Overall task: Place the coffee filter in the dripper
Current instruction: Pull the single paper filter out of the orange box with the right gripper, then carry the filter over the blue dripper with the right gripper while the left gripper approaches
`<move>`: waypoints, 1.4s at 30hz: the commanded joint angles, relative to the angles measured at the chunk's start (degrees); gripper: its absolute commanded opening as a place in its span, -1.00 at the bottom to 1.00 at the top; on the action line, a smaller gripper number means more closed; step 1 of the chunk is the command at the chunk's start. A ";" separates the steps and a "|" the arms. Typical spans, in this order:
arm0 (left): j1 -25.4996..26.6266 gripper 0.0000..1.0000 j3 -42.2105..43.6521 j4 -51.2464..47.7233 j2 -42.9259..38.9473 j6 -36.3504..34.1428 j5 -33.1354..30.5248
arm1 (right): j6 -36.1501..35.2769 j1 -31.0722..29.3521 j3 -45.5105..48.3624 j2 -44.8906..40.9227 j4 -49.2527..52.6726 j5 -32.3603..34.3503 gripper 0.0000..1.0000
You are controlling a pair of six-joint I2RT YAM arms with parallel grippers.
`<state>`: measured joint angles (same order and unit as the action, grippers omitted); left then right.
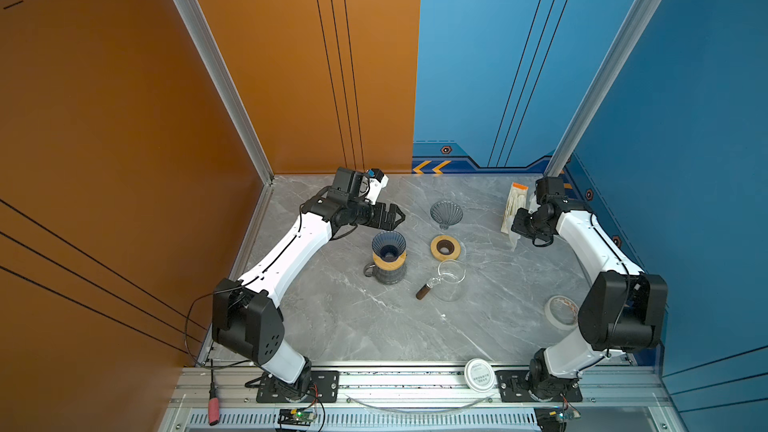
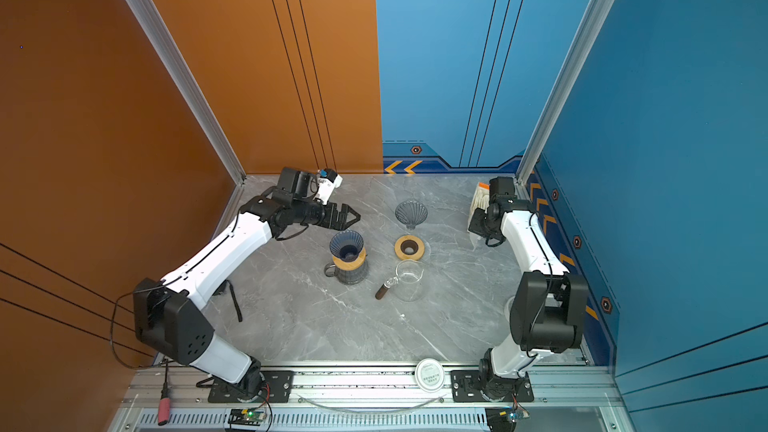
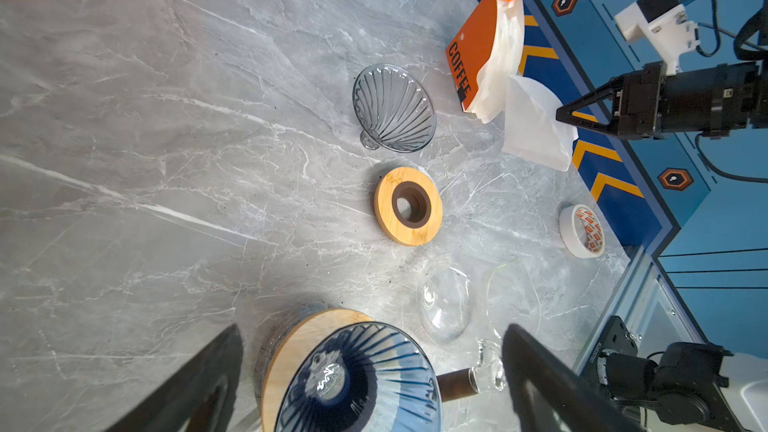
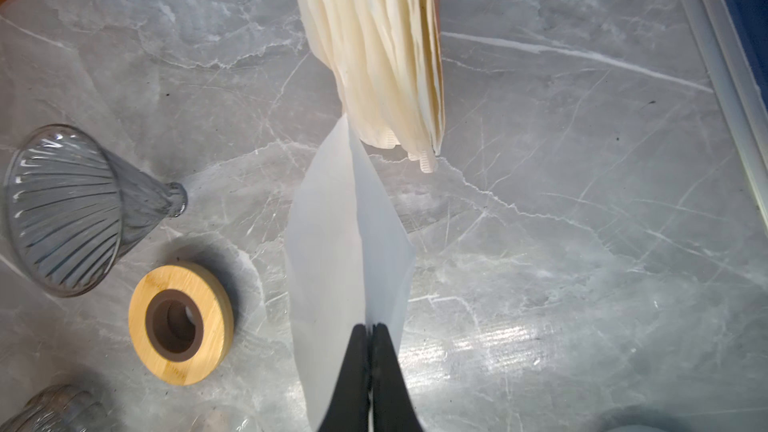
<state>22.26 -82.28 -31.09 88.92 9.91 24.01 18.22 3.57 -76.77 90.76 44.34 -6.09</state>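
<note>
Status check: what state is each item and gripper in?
Blue ribbed glass dripper: upright, empty.
Grey ribbed glass dripper: upright.
White paper filter: pinched by right gripper.
Left gripper: open, empty.
Clear glass carafe: upright, empty.
Orange filter pack: open.

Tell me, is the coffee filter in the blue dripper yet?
Out: the right gripper holds the coffee filter near the filter pack; the blue dripper sits empty.
</note>
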 commanded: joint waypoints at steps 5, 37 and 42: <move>0.33 0.96 0.62 -1.80 -3.61 -1.17 -0.13 | -2.75 -3.89 -5.46 -5.50 10.65 -5.92 -1.00; -5.54 0.96 7.22 -5.51 -15.09 1.58 -3.18 | 16.91 -31.34 -12.63 -0.09 -19.71 -25.17 -1.00; -6.00 0.96 7.22 -5.82 -15.46 2.13 -3.18 | 16.75 -34.60 -13.58 1.08 -20.73 -24.50 -1.00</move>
<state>16.75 -75.79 -35.64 74.56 11.31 21.43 33.80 -29.56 -88.47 91.37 26.50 -29.85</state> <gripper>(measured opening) 0.979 0.047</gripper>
